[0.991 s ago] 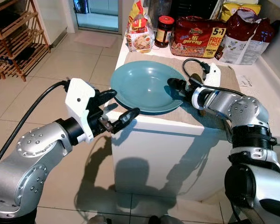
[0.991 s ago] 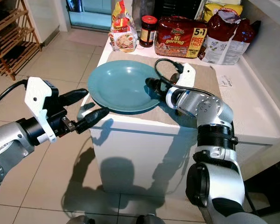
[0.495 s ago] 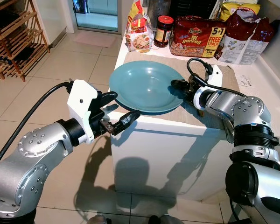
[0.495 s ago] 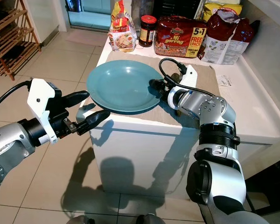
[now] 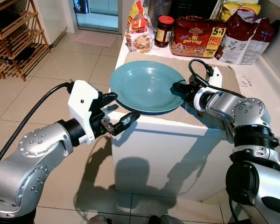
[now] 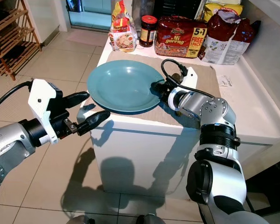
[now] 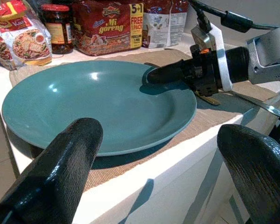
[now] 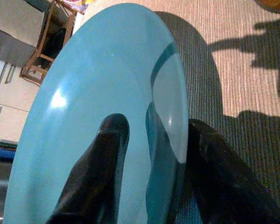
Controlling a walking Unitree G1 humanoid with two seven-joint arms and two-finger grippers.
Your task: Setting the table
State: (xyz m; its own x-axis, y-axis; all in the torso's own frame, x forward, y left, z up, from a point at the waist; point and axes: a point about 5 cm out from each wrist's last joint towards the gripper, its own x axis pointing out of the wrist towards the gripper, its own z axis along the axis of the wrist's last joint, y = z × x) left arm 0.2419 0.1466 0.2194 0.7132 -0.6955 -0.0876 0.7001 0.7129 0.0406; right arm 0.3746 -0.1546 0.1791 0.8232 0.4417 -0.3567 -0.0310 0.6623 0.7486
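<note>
White counter (image 5: 177, 135) mid-frame: teal plate (image 5: 147, 86) rim is between right gripper's open fingers, confirmed in wrist view; left gripper (image 5: 119, 109) is held spread, lower left; noodle packs (image 5: 198, 37) behind.

The red noodle pack (image 7: 106, 26) at the back of the counter reads "Mi goreng" and, on its yellow panel, "5+1 FREE PACK". The lettering on the jar (image 5: 164, 31) and the other bags is too small to read.
</note>
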